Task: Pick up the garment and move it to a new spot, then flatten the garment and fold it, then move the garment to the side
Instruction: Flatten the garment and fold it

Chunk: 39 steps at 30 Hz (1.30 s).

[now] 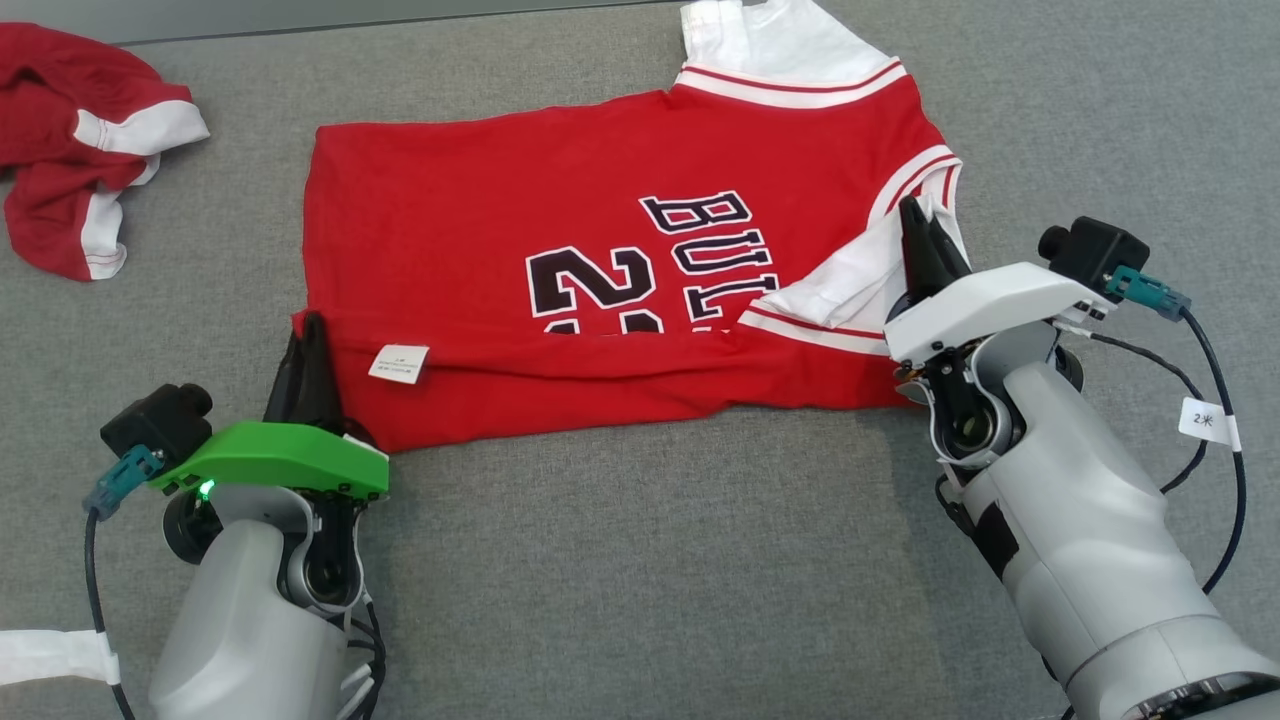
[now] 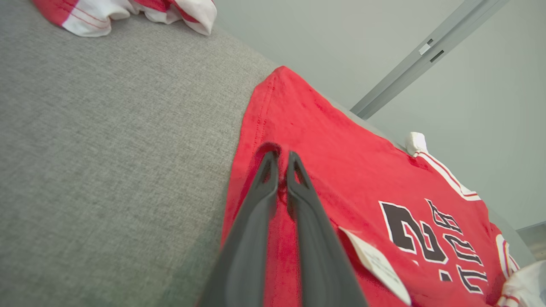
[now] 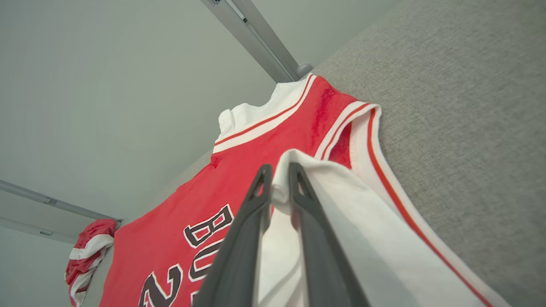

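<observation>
Jersey [image 1: 560,250], red, white trim, black lettering, near edge folded over, on grey counter [image 1: 640,560]; left pincer [image 1: 310,325] and right pincer [image 1: 915,212] both pinching its cloth.

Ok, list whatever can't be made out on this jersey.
- Jersey print: head view, a fold and the white sleeve cover part.
- Tag text: head view, too small.
- Left hand: left wrist view, unclear whether cloth is pinched.
- Far sleeve: cut by head view's top edge.
</observation>
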Tool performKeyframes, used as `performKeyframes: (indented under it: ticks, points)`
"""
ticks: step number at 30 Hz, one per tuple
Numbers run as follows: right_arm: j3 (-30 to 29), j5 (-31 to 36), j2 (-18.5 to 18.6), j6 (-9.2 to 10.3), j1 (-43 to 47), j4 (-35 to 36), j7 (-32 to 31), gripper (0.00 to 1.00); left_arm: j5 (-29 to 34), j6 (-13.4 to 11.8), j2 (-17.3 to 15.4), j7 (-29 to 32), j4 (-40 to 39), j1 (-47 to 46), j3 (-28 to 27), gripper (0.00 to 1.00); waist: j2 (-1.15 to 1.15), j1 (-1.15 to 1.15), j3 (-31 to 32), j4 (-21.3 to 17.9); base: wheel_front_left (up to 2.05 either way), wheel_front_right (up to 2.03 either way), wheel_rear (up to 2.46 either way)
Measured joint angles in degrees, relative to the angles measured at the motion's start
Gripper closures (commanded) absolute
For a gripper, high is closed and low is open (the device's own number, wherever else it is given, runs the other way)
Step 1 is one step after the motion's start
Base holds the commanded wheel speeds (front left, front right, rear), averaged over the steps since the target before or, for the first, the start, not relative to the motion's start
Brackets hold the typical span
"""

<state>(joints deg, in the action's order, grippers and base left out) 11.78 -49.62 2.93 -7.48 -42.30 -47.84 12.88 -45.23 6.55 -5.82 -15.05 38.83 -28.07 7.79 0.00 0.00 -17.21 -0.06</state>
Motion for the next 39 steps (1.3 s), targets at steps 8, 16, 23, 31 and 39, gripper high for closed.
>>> performKeyframes:
  ticks: [8, 16, 23, 31, 39]
  points:
    - [0.92, -1.13, -0.03, 0.0, -4.92, -8.0, 0.12, 0.0, -2.67, 0.58, 1.89, -0.04, -5.08, 4.53, 0.04, 0.0, 0.0, 0.0, 0.36, 1.05, 0.0, 0.0, 0.0]
    - [1.82, 4.8, 2.48, 0.0, -4.46, -2.27, 2.07, 0.0, -5.04, 0.08, 0.0, 3.44, -9.56, 12.12, 0.6, 0.0, 0.0, 0.0, 2.15, 1.73, 0.0, 0.0, 0.0]
    - [-4.31, 16.69, 2.08, 0.0, 6.99, 12.71, 2.16, 0.0, -6.19, -3.69, -0.8, 8.03, -10.76, 15.06, 0.13, 0.0, 0.0, 0.0, 3.89, 0.04, 0.0, 0.0, 0.0]
    - [-8.16, 26.21, 0.66, 0.0, 18.55, 20.29, 2.16, 0.0, -7.14, -6.91, -1.7, 9.28, -10.61, 15.27, -0.85, 0.55, 0.0, 0.0, 4.69, -3.27, 0.0, 0.0, 0.0]
    - [-12.76, 30.53, 0.1, 0.0, 22.62, 13.66, 0.27, 0.0, -5.66, -7.25, -2.01, 7.76, -11.36, 15.23, -0.43, 1.0, 0.0, 0.0, 4.59, -4.62, 0.0, 0.0, 0.0]
